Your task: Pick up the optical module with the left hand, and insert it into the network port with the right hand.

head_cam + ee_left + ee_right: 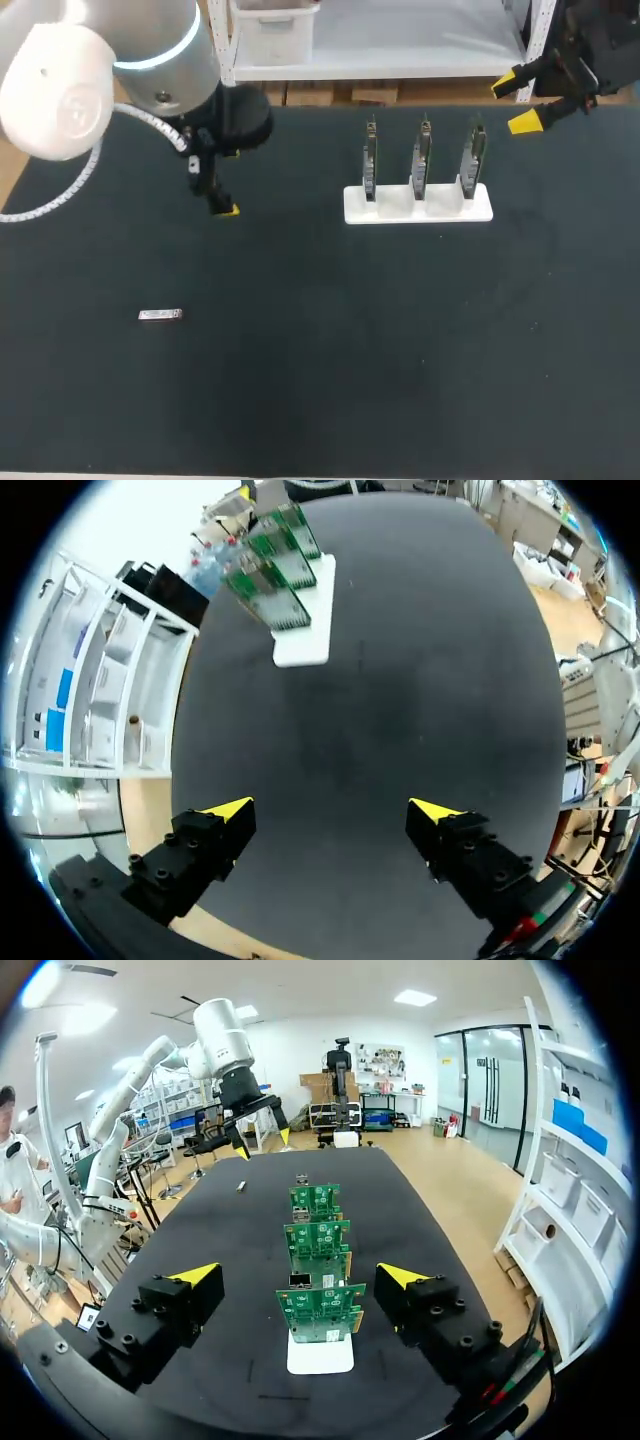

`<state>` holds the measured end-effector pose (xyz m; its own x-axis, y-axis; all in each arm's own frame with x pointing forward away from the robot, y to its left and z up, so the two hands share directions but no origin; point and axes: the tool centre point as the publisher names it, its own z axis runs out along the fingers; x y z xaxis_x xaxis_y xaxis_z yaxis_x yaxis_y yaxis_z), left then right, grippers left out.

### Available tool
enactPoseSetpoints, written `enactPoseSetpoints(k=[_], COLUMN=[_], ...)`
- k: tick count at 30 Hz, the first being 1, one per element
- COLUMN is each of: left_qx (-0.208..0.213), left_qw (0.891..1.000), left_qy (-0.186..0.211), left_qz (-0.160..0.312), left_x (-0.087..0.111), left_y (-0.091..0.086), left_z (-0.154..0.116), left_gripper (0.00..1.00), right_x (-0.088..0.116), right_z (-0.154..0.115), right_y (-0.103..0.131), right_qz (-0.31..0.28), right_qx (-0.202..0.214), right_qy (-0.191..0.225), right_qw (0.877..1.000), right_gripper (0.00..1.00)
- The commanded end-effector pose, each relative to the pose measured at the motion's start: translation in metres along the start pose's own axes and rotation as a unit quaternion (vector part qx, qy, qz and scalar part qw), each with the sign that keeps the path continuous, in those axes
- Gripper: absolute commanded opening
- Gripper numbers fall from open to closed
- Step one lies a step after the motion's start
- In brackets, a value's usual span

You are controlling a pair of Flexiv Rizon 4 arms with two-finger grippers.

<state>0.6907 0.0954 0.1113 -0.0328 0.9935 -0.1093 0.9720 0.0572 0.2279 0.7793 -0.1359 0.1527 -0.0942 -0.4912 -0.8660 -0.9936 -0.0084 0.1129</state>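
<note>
Sizing up the pick, the left gripper (332,815) had its fingers spread wide with nothing between them. The optical module (160,315) did not show in its own wrist view at all. The module lay flat on the table (320,400), close to the left edge and nearer the near edge than the far one, its length running parallel to the near edge.

To do this step well, I judged the gripper should travel over the module and turn so its fingers straddled the long sides. It would need to go right down low, because the piece looked thin. A grip toward one end seemed wise, leaving the other end free for the right gripper (517,102).

As for pose, the left arm stood over the far left corner. Its gripper hung above the table, well apart from the module, and pointed nearly straight down. The right gripper sat at the far right corner, also wide open and empty, looking down the row of three circuit boards (318,1245) standing in the white holder.
</note>
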Motion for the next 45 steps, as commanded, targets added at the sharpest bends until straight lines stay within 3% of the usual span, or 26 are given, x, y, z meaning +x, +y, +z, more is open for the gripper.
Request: enactPoseSetpoints(k=[1,9,17,30,45], left_qx=[0.012,0.071,0.092,0.092,0.103], left_qw=[1.000,0.996,0.992,0.990,0.989], left_qy=[0.023,0.030,0.086,0.104,0.099], left_qz=[-0.004,-0.044,-0.029,-0.019,-0.042], left_x=[0.016,0.049,0.074,0.090,0.104], left_y=[-0.016,-0.045,-0.077,-0.110,-0.127], left_z=[0.001,0.010,0.023,0.035,0.043], left_gripper=[1.00,1.00,1.00,1.00,1.00], right_x=[0.000,0.000,0.000,0.000,0.000], right_z=[0.000,0.000,0.000,0.000,0.000], right_y=[0.002,0.002,0.002,0.002,0.002], right_qz=[0.000,0.000,0.000,0.000,0.000], right_qx=[0.003,0.003,0.003,0.003,0.003], right_qy=[0.001,0.001,0.001,0.001,0.001], right_qw=[1.000,1.000,1.000,1.000,1.000], right_gripper=[1.00,1.00,1.00,1.00,1.00])
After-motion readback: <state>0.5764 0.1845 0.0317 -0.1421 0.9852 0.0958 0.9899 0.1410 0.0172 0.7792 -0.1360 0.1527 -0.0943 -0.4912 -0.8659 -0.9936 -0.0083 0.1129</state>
